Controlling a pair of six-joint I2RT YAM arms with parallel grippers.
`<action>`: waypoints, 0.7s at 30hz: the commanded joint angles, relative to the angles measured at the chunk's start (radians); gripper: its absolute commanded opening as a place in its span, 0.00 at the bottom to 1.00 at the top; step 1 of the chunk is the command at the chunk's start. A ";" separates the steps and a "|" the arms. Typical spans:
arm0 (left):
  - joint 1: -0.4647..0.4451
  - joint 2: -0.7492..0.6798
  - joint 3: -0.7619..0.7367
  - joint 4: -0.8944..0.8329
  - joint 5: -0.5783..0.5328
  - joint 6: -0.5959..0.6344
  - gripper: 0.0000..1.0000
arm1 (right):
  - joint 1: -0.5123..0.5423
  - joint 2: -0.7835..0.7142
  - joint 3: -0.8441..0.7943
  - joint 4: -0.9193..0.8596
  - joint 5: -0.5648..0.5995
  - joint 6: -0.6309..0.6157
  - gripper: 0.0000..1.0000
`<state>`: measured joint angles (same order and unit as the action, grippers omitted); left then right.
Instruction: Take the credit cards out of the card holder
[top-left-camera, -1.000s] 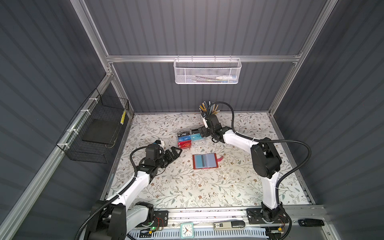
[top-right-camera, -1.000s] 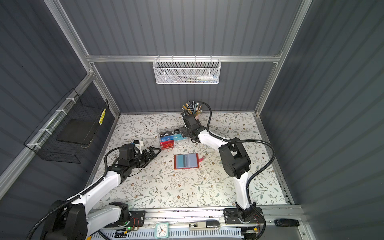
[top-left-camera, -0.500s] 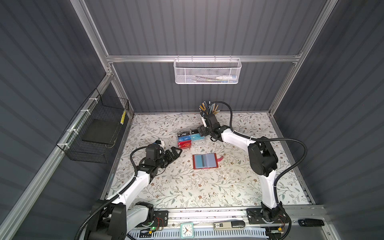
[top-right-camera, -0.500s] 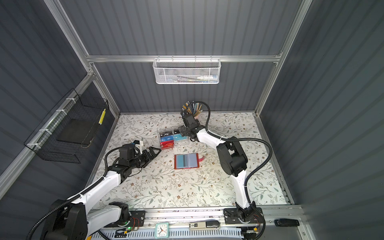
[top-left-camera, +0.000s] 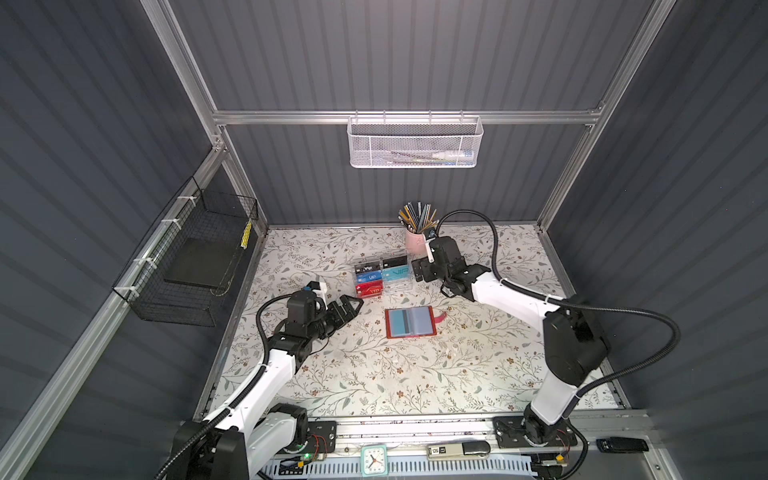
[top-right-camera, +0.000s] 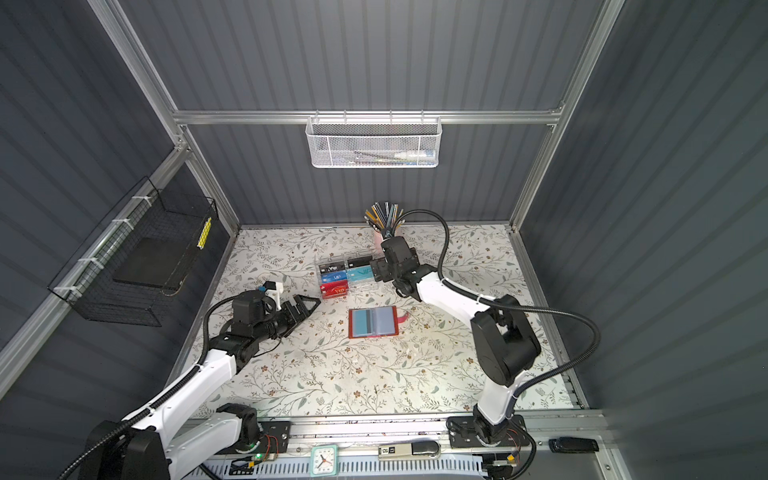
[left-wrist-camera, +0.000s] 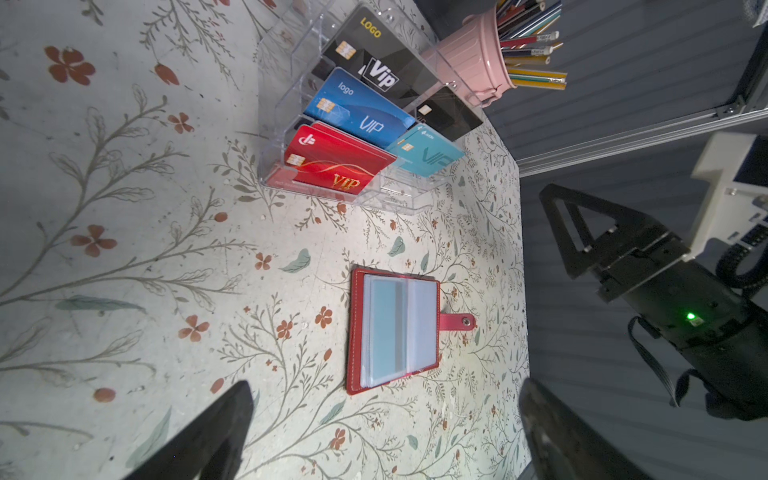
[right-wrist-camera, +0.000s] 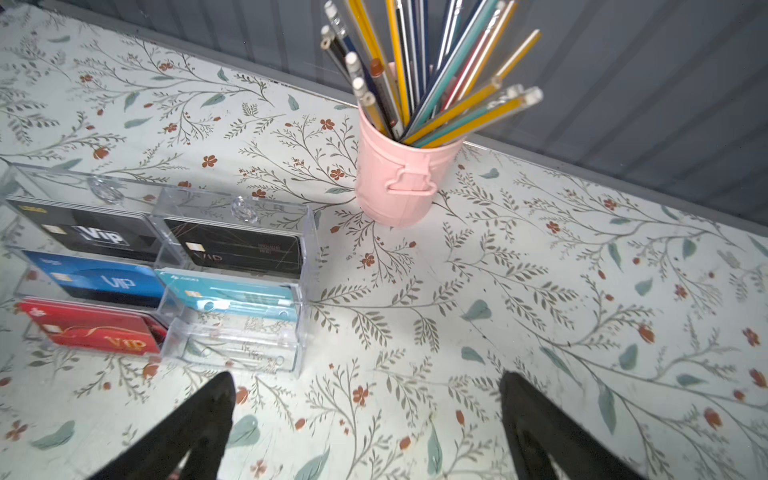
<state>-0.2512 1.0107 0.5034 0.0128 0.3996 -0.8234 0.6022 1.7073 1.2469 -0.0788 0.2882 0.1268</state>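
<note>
At the left, the left gripper (top-left-camera: 349, 306) is poised over the floral tabletop (top-left-camera: 374, 374). Its jaws are spread wide and nothing is held between them. It is pointed toward the card holder (top-left-camera: 410, 323), and a bare strip of tabletop lies between the two. Toward the back, a clear box (top-left-camera: 382, 274) is set, with cards stood in its compartments. A teal card (left-wrist-camera: 428, 153) and a black card (left-wrist-camera: 446, 116) are seen in the column nearer the pink cup (top-left-camera: 415, 245).

The card holder is laid open and flat near the middle, apart from the box and well clear of every table edge. A striped card (left-wrist-camera: 386, 328) is lodged in the sleeve on the left in both top views. The snap tab (left-wrist-camera: 457, 322) is turned to the right. Wide bare tabletop is found in front of the holder.

At the right, the right gripper (top-left-camera: 417, 270) is placed just beside the box's end, near the cup. Its jaws are parted wide and empty.
</note>
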 joint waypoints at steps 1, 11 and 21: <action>-0.024 -0.030 -0.030 -0.012 0.055 -0.022 1.00 | 0.005 -0.080 -0.080 -0.083 -0.001 0.147 0.99; -0.216 0.053 -0.047 0.090 0.007 -0.092 1.00 | 0.015 -0.289 -0.520 0.226 -0.418 0.392 0.99; -0.242 0.193 -0.038 0.222 0.031 -0.147 1.00 | 0.074 -0.250 -0.578 0.323 -0.451 0.432 0.99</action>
<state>-0.4839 1.1866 0.4522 0.1802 0.4179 -0.9501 0.6678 1.4372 0.6750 0.1787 -0.1303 0.5262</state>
